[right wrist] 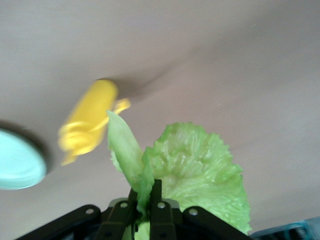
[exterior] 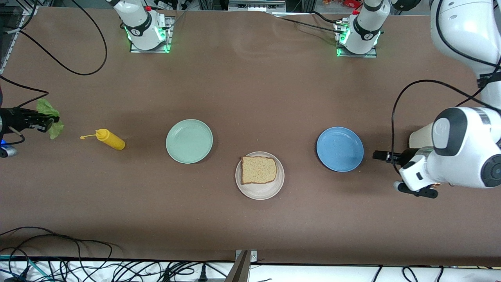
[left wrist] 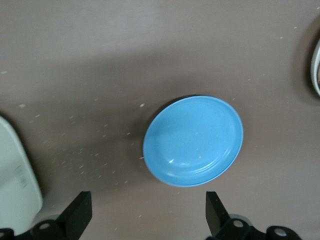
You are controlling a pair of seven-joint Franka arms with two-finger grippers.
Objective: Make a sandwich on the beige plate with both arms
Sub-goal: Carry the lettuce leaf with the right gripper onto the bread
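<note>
Lettuce in the right gripper, one bread slice waiting on the beige plate.

At the left edge of the front frame, the black right gripper [exterior: 41, 122] is clenched on the ruffled green lettuce leaf [exterior: 51, 117], which hangs past the fingers; I judge it light, soft and easy to tear, so holding it at the thicker stem end is wise. Next come the yellow plastic squeeze bottle [exterior: 110, 140], lying on its side, and the round mint-green plate [exterior: 189, 141]. In the lower middle lies the square speckled brown bread slice [exterior: 258, 169] on the round beige plate [exterior: 260, 192]. Further right is the round blue plate [exterior: 339, 149], and at the right edge the black left gripper [exterior: 385, 156] moves with its fingers spread wide, holding nothing.
</note>
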